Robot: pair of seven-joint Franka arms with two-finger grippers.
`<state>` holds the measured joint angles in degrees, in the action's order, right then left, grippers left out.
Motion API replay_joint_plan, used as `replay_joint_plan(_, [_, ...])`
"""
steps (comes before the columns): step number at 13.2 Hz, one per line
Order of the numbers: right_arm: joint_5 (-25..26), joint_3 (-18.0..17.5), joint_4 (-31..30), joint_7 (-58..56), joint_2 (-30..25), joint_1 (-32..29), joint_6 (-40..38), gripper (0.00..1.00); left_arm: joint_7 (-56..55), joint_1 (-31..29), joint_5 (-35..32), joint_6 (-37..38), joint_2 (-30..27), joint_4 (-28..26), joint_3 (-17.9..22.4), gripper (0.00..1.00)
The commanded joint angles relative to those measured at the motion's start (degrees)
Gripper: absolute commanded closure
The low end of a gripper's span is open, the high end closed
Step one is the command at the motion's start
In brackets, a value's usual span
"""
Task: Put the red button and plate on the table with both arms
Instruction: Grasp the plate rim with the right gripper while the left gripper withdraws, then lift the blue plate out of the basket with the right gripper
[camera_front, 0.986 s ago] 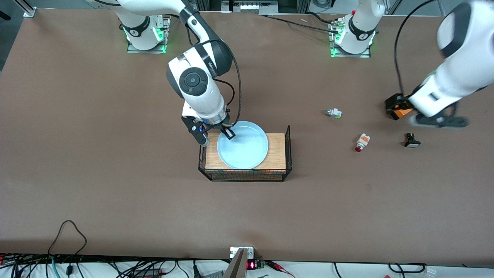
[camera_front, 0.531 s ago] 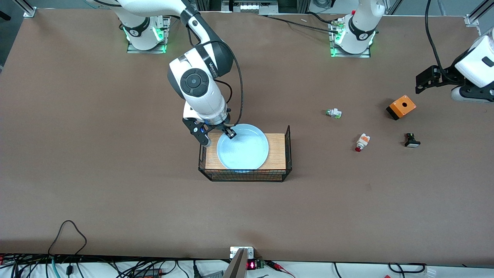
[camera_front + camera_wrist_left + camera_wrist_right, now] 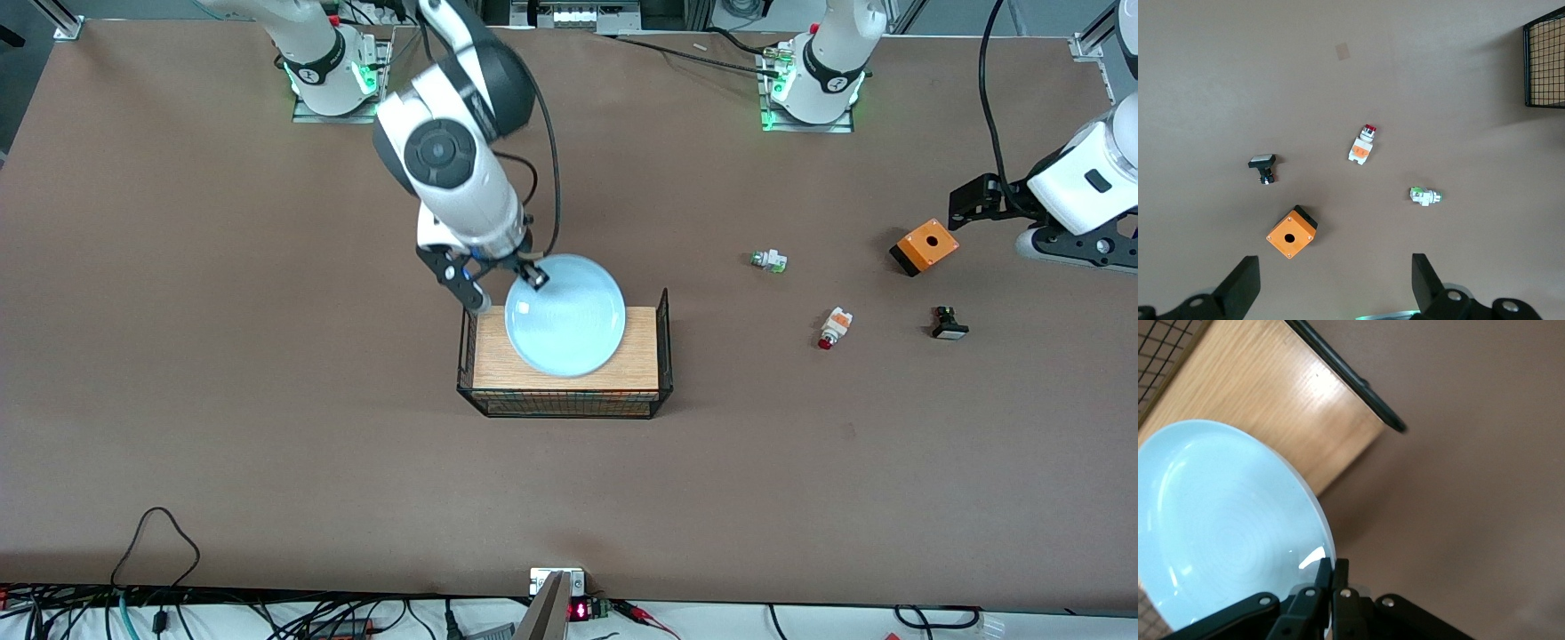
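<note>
The right end effector [image 3: 505, 283] pinches my glossy, rigid, likely slippery plate [image 3: 565, 315] by its rim over the rack [image 3: 640, 373]; the left end effector [image 3: 1331, 283] hangs spread over the counter [image 3: 267, 462] to one side of the light red button [image 3: 833, 326], best gripped across its body.

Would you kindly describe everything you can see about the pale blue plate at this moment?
The plate is round, shallow, plain pale blue and glossy, with faint concentric rings in its well. The right gripper is shut on its rim, at the edge nearest the robots' bases. The plate is tilted over the wood-topped wire rack; whether its lower edge touches the wood is unclear. Nothing lies in it.
</note>
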<state>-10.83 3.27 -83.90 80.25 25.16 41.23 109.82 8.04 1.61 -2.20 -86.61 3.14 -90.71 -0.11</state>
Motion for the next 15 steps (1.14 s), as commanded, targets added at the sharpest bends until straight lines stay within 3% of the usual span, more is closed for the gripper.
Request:
replay_joint_plan(1, [-1.03, -0.11, -0.73, -0.8, -6.25, 0.26, -5.13, 1.0, 0.75, -0.12, 0.88, 2.4, 0.38, 1.95, -0.25, 0.0])
replay_joint_plan(4, [-1.82, 0.77, 0.92, -7.0, -10.83, -3.41, -10.22, 1.0, -0.21, -0.03, 1.84, 3.03, 0.29, 2.21, -0.42, 0.0])
replay_joint_plan(6, [-5.58, 0.69, 3.03, -17.96, -11.01, -11.04, -13.3, 1.0, 1.09, -0.12, 1.58, 0.85, 0.38, 2.21, -0.33, 0.0])
replay_joint_plan(9, [-6.22, 0.6, 3.48, -37.91, -9.96, -22.74, -17.26, 1.0, 3.83, -0.12, 1.58, 0.39, 0.55, 2.38, 0.02, 0.0])
replay_joint_plan(15, [0.28, 0.68, 2.96, -70.81, -5.93, -36.03, -21.14, 1.0, 2.87, 0.24, 1.49, -1.97, 2.31, 2.38, -0.33, 0.0])
